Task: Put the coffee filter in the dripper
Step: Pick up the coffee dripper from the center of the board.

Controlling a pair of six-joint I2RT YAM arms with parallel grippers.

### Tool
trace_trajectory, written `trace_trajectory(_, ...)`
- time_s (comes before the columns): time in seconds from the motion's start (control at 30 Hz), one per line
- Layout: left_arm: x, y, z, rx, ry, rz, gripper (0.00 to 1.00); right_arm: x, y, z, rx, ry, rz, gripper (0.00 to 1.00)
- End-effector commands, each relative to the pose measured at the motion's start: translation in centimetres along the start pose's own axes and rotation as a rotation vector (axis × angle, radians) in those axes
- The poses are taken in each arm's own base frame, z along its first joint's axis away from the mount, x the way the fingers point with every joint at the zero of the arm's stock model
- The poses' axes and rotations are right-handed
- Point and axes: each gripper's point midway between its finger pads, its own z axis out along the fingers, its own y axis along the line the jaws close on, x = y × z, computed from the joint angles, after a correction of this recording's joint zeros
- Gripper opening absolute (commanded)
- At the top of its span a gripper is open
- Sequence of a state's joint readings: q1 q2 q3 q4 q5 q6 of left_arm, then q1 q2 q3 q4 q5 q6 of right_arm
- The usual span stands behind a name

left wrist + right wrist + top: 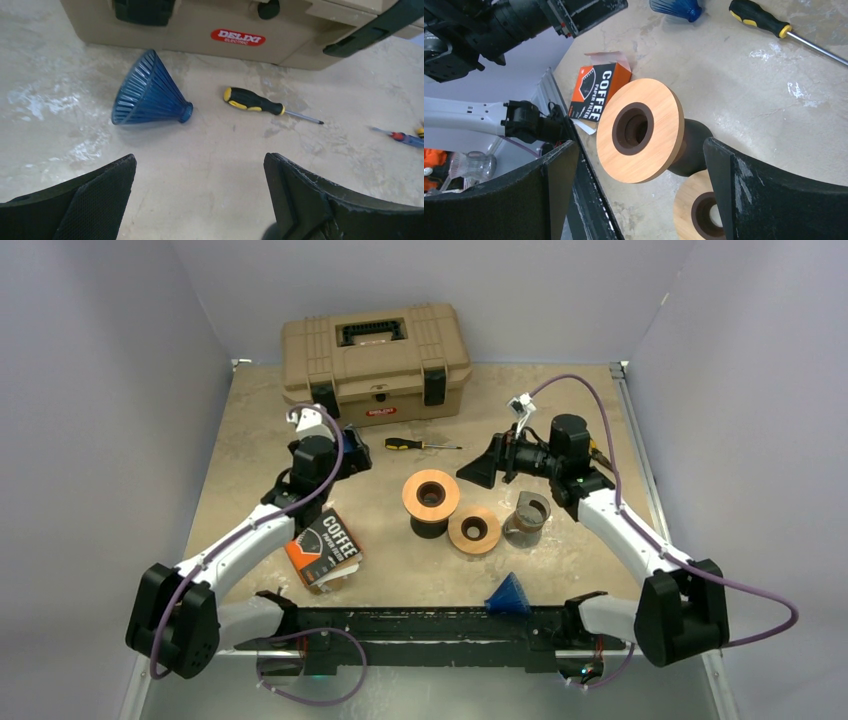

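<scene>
Filter box (pixel 322 548): contents presumably thin paper, light, limp, crease-prone; pinch one rim gently. Left hand (pixel 200 157) spread, empty; right hand (pixel 640 144) likewise.

Table (pixel 560 410) w/ toolbox (pixel 375 360), screwdriver (pixel 420 444), filter box (pixel 323 548), blue dripper (pixel 150 92), wood stands (pixel 431 495)
</scene>
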State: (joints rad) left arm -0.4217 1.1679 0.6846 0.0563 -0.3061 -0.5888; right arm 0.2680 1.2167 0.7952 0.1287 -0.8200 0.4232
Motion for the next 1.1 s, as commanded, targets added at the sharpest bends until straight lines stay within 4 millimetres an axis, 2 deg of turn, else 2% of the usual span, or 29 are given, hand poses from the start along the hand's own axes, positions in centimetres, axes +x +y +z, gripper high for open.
trace_trajectory(0.0, -4.0, -0.1, 1.2, -0.043, -0.117, 0.07, 1.0, -1.3, 0.5, 0.2, -0.032, -0.015, -0.053, 0.99)
trace_trajectory(0.2, -3.1, 0.4, 4.2, -0.046, -0.053, 0.099, 1.0, -1.0, 0.2, 0.3, -0.027, -0.01, -0.048, 0.99)
trace_trajectory(0.43, -2.1, 2.0, 7.5, -0.074, 0.016, 0.073, 0.99, -0.9, -0.1, 0.5, -0.023, -0.006, -0.046, 0.99)
trace_trajectory(0.73, -0.3, 3.3, 9.2, -0.054, 0.051, 0.035, 0.97, -0.2, -0.5, 0.7, -0.026, 0.014, -0.037, 0.99)
trace_trajectory(0.97, 1.4, 3.5, 9.4, -0.02, 0.078, 0.013, 0.88, -0.1, -0.4, 0.6, -0.032, 0.011, -0.028, 0.99)
trace_trajectory(1.07, 1.9, 3.4, 9.4, -0.003, 0.086, 0.014, 0.78, 0.0, -0.3, 0.5, -0.031, 0.008, -0.027, 0.99)
